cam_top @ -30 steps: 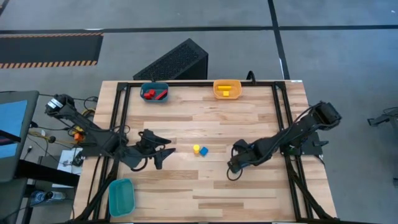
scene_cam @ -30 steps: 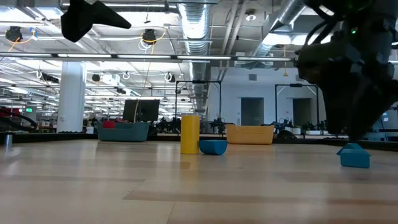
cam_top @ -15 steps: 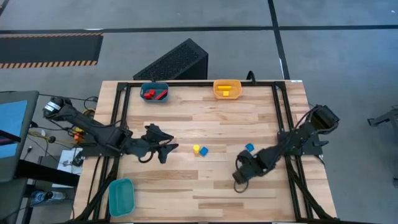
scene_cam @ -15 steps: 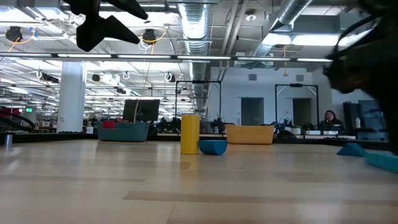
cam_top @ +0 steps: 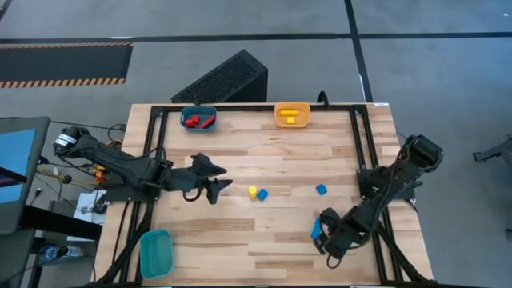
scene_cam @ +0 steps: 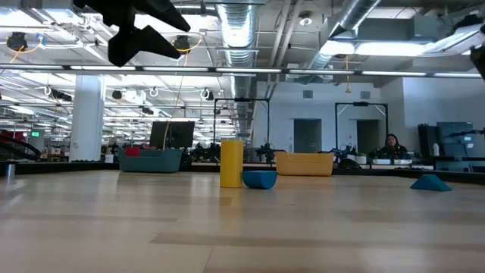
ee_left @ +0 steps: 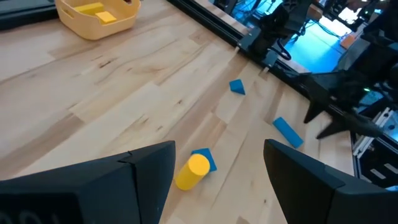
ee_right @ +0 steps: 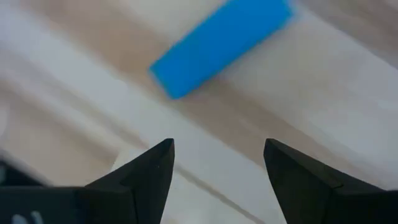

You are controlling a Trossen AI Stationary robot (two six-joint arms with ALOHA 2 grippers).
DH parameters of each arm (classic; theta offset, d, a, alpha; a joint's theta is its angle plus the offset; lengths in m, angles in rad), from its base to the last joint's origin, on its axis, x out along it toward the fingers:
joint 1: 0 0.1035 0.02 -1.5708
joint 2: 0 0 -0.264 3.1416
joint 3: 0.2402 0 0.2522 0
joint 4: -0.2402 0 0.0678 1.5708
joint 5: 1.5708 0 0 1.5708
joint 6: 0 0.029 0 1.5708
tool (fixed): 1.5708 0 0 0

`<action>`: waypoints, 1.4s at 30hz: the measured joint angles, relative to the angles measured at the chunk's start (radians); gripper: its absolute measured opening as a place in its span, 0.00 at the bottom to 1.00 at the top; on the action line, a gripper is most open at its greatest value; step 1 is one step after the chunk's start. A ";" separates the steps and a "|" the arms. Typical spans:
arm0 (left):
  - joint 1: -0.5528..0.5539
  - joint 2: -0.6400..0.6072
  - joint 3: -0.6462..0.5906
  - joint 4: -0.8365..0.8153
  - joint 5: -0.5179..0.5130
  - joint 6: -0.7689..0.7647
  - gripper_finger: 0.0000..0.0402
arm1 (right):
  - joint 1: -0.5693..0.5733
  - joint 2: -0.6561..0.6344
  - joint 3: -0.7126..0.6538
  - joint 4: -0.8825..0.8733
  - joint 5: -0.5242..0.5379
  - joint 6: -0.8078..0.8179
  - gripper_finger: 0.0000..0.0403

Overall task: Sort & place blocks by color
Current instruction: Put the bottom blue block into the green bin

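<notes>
Near the table's middle a yellow cylinder [cam_top: 253, 191] stands beside a small blue block [cam_top: 262, 194]; the left wrist view shows the same cylinder [ee_left: 191, 171] and block [ee_left: 205, 157]. A blue wedge [cam_top: 321, 190] lies to their right. A blue bar [cam_top: 316, 230] lies flat nearer the front edge, also seen as the bar [ee_right: 221, 45] in the right wrist view. My left gripper [cam_top: 220, 188] hovers open, left of the cylinder, its fingers [ee_left: 155, 168] pointing at it. My right gripper [cam_top: 326, 242] hangs open just beside the bar, touching nothing.
At the far edge a dark-blue bin [cam_top: 199, 118] holds red blocks and an orange-yellow bin [cam_top: 292, 114] holds yellow ones. A teal bin [cam_top: 156, 252] sits at the near left corner. Black frame rails [cam_top: 364, 152] run along the table's sides.
My right gripper has swung toward the table's near edge, staying open, and has uncovered the blue wedge and the blue bar. My left gripper has moved a little toward the far edge and the right, nearer the yellow cylinder, still open. The blue bar has moved toward the near edge.
</notes>
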 joint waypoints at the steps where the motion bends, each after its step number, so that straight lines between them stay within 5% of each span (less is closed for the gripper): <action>1: 0.012 0.000 0.000 0.003 0.012 0.012 0.58 | 0.003 0.000 0.000 0.025 0.001 -0.080 0.67; 8: 0.079 0.000 0.000 0.091 0.108 0.109 0.58 | -0.005 0.001 0.000 0.032 0.019 -0.524 0.67; 18: 0.082 0.000 0.000 0.121 0.110 0.229 0.58 | -0.032 0.002 0.000 -0.061 0.064 -1.113 0.67; 29: 0.095 0.000 0.000 0.119 0.041 0.275 0.58 | -0.121 -0.002 -0.090 0.116 0.081 -1.388 0.67; 42: 0.094 0.001 0.000 0.045 0.057 0.118 0.58 | -0.161 -0.002 -0.107 0.004 0.035 -1.593 0.67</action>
